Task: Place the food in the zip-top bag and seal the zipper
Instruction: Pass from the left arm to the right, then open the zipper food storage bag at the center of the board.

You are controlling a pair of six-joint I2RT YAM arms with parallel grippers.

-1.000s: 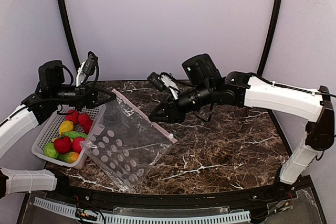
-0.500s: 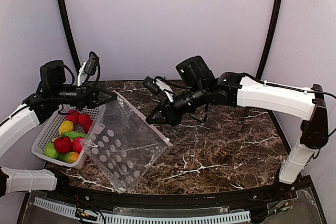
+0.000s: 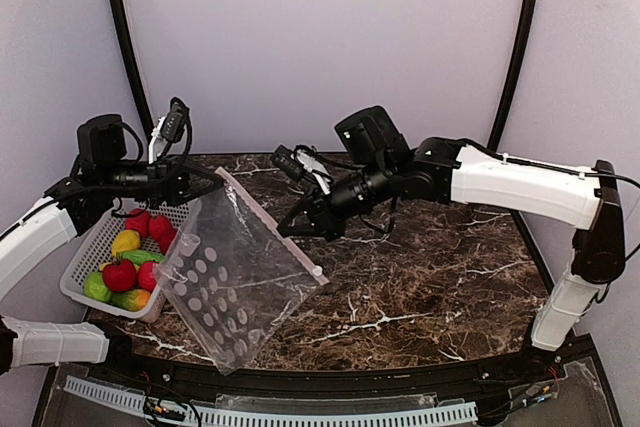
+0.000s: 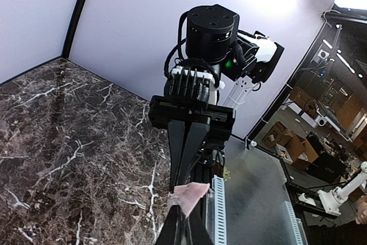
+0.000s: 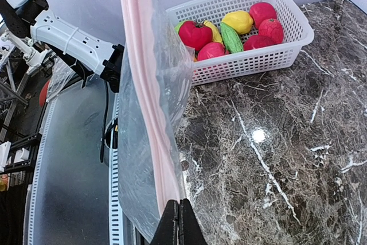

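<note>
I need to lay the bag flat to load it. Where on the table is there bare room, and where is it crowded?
Widest bare marble: front right of the table, between the hanging zip-top bag and the right arm's base. Crowded: the left side, where the basket of food sits beside the bag, held by left gripper and right gripper.

The zip-top bag is thin clear plastic, glossy and creased, printed with opaque white dots. Its zipper is a smooth, pale pink plastic strip, faintly translucent. The food looks like smooth, glossy plastic. The basket is white plastic mesh with a dull sheen. The table is dark, polished, marble-look stone veined in white, with lamp glare on it.
</note>
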